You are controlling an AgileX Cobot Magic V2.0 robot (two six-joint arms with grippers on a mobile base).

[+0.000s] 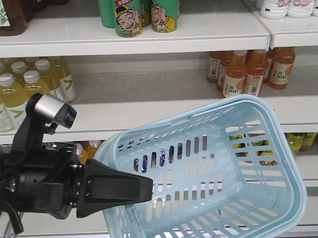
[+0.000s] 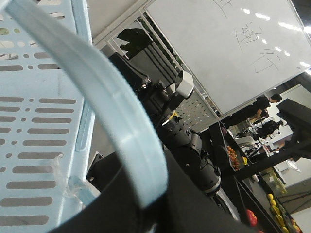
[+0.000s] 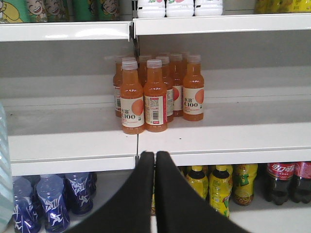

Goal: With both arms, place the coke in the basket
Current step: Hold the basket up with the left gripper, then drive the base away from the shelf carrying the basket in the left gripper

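My left gripper, a black wedge on the arm with the silver cylinder, is shut on the handle of the light blue basket. It holds the basket tilted in the air in front of the shelves. No bottle shows inside the basket. In the left wrist view the handle runs down into the jaws of the left gripper, with the slotted basket wall at left. My right gripper is shut and empty, facing the shelves. Coke bottles with red labels stand on the lowest shelf, below and right of its tips.
Orange juice bottles stand on the middle shelf straight ahead. Blue bottles and yellow bottles fill the lowest shelf beside the coke. Green cans and pale yellow bottles sit higher up. The basket's edge shows at far left.
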